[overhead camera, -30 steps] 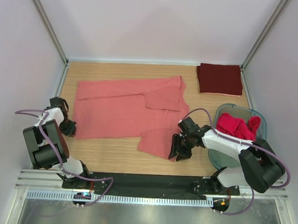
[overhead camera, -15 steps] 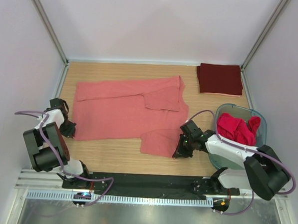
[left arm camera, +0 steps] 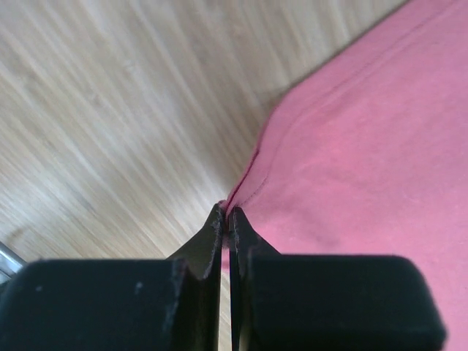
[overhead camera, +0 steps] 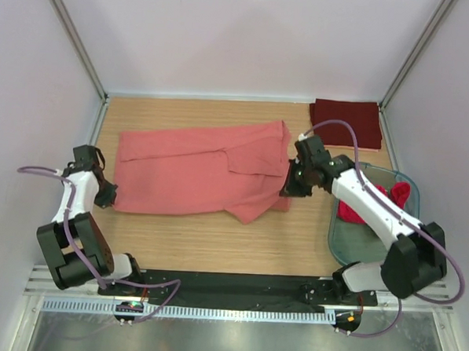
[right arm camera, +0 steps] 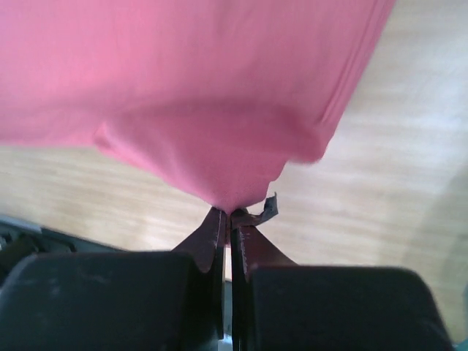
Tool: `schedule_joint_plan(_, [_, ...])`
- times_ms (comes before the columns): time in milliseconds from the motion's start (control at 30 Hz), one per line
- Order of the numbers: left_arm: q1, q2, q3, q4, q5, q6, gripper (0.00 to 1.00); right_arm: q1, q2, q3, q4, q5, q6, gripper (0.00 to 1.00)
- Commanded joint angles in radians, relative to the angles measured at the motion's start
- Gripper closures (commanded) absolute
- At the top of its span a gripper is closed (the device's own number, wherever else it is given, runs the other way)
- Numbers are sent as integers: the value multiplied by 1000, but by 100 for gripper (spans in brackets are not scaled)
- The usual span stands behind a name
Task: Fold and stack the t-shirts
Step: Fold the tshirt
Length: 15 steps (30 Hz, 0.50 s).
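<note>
A salmon-pink t-shirt (overhead camera: 188, 169) lies spread across the wooden table. My left gripper (overhead camera: 107, 195) is shut on its near left corner (left arm camera: 252, 172), cloth pinched between the fingertips. My right gripper (overhead camera: 289, 186) is shut on the shirt's right edge and holds it lifted off the table, the cloth (right arm camera: 212, 110) hanging from the jaws. A folded dark maroon t-shirt (overhead camera: 346, 123) lies at the far right corner. Brighter red t-shirts (overhead camera: 375, 200) sit crumpled in the tub.
A translucent greenish plastic tub (overhead camera: 349, 243) stands at the right, under my right arm. White walls close in the table on three sides. Bare wood (overhead camera: 215, 241) lies between the shirt and the black base rail (overhead camera: 229, 285).
My right gripper closed on the shirt's near right flap and carried it up and away toward the far side, folding it over the body. The left gripper closed on the left corner and shifted slightly farther.
</note>
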Motion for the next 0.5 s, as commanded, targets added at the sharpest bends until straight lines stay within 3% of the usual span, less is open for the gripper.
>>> schedule_joint_plan(0, [-41, 71, 90, 0, -4, 68, 100, -101, 122, 131, -28, -32, -129, 99])
schedule_joint_plan(200, [-71, 253, 248, -34, -14, 102, 100, -138, 355, 432, -54, -56, -188, 99])
schedule_joint_plan(467, [-71, 451, 496, -58, 19, 143, 100, -163, 565, 690, -68, -73, -163, 99])
